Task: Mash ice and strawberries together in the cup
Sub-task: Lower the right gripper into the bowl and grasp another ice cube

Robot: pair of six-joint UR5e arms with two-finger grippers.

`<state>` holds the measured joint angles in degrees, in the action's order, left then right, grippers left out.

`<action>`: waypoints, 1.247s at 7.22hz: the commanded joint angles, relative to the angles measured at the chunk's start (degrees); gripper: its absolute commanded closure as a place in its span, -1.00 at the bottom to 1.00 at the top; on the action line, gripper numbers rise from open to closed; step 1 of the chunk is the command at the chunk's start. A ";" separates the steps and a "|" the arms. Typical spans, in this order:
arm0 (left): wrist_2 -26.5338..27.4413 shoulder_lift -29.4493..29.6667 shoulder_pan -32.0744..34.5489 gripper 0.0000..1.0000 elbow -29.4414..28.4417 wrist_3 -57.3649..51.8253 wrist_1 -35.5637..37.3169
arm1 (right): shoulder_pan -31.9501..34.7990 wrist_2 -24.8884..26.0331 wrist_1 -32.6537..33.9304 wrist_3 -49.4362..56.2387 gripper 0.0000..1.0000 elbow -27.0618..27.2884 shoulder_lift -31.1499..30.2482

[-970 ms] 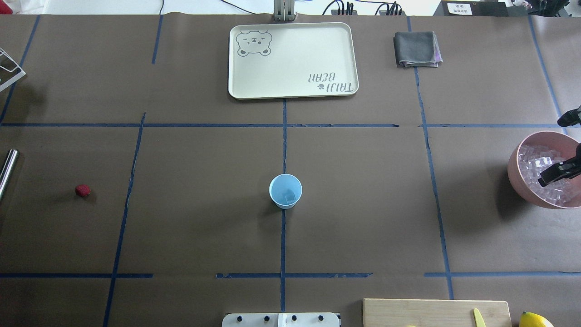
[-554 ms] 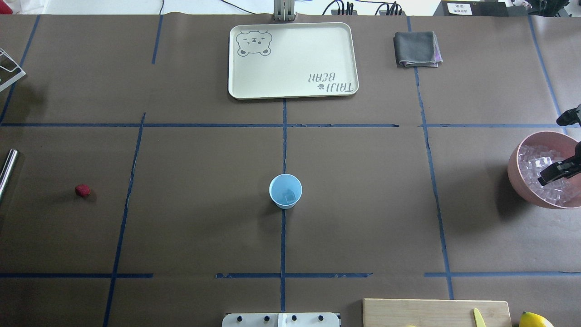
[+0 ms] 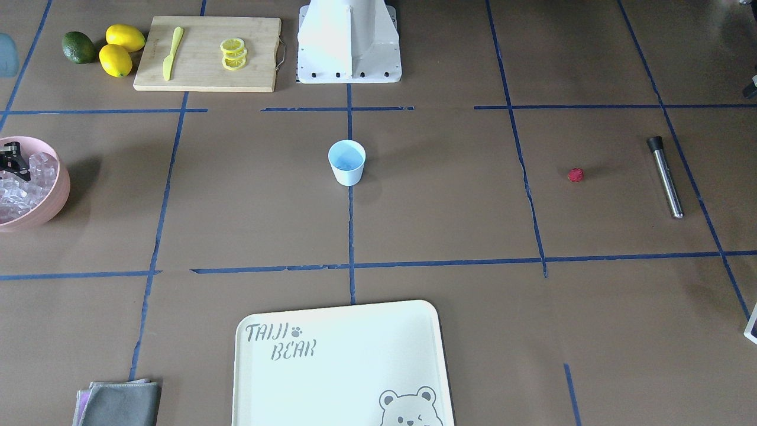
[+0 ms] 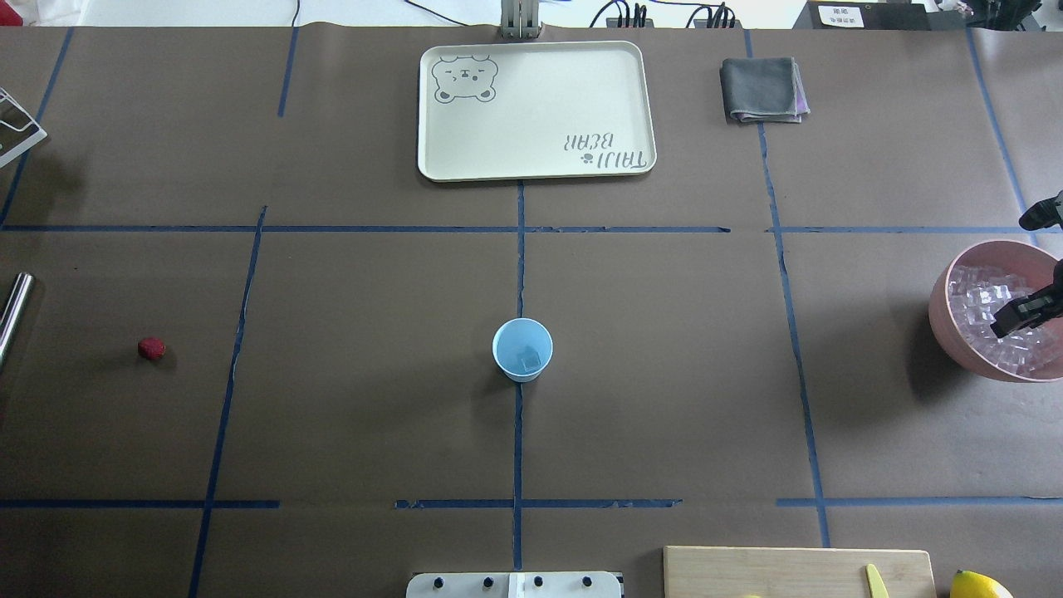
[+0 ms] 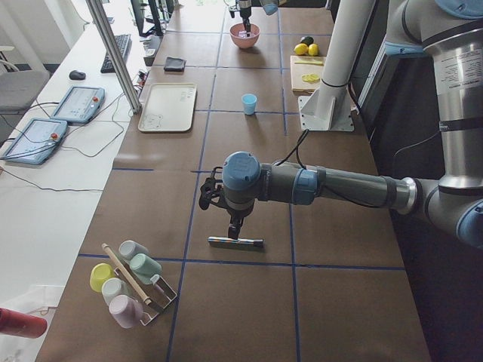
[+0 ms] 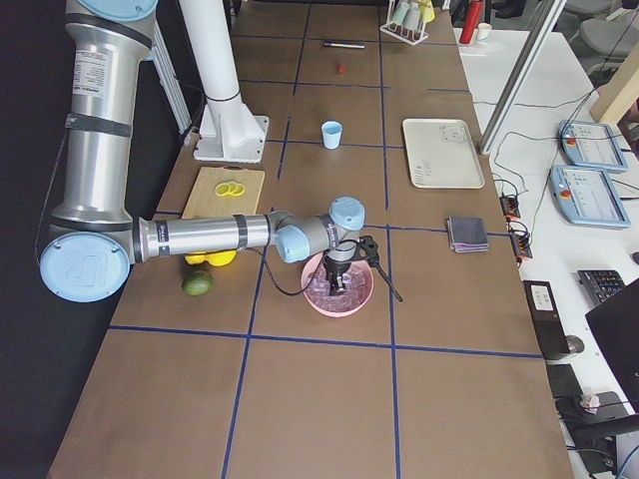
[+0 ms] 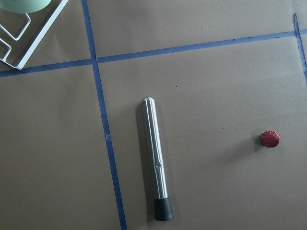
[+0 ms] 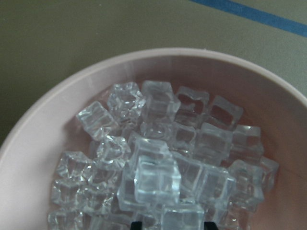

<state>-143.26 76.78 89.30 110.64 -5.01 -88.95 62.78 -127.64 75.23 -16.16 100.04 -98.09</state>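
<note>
By the counter's left edge the left gripper (image 5: 235, 228) is hovering over a steel muddler (image 7: 156, 160); whether its fingers are parted I cannot tell. The strawberry (image 4: 151, 348) is lying just beside the muddler. The cup (image 4: 522, 349) is standing mid-counter, holding one ice cube (image 4: 529, 360). At the right edge the right gripper (image 4: 1005, 324) is dipping into the pink bowl (image 4: 942, 320) of ice (image 8: 158, 179), its tips apart; whether it grips a cube I cannot tell.

Overhead and front views oppose, sharing the cup (image 4: 522, 350); wrist cameras close, looking down
</note>
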 commanded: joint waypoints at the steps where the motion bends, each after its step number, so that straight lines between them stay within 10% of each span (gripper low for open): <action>1: 0.00 -0.05 0.09 -1.00 0.37 0.09 0.00 | 0.32 -0.07 0.00 0.07 0.94 0.24 0.00; 6: -1.83 -0.05 0.09 -1.00 1.25 0.18 0.18 | 3.75 -1.03 0.88 -0.02 1.00 9.00 -2.89; 9: -1.93 -0.05 0.09 -1.00 1.16 0.18 0.18 | 3.49 -5.48 14.12 -7.43 1.00 20.26 1.73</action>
<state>-145.12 76.73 89.38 111.87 -4.83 -88.77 66.32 -130.16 84.66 -18.81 116.54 -99.11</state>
